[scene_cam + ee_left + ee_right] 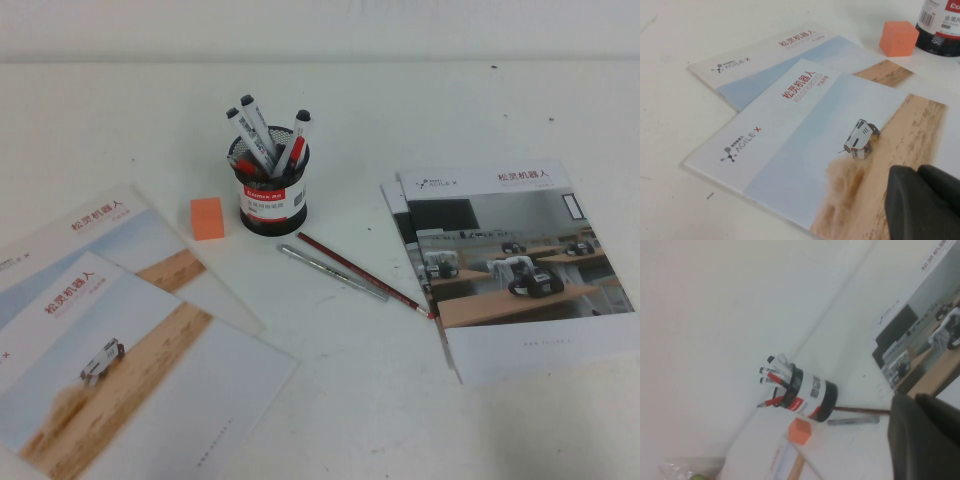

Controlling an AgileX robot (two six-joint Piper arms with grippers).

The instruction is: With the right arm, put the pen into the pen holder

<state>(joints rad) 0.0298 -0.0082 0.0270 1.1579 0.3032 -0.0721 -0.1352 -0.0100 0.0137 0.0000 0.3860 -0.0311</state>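
Pen (333, 272) flat beside red pencil (365, 274), near pen holder (271, 198), left gripper (922, 202) and right gripper (925, 437) shut and empty.

The pen (333, 272) is flanked closely by the red pencil (365, 274), while the pen holder (272, 193) is crowded with markers (262, 133) and bordered by an orange block (207, 217).

The pen (854, 420) lies beside the pen holder (810, 397); right tool (925, 440) apparently shut.
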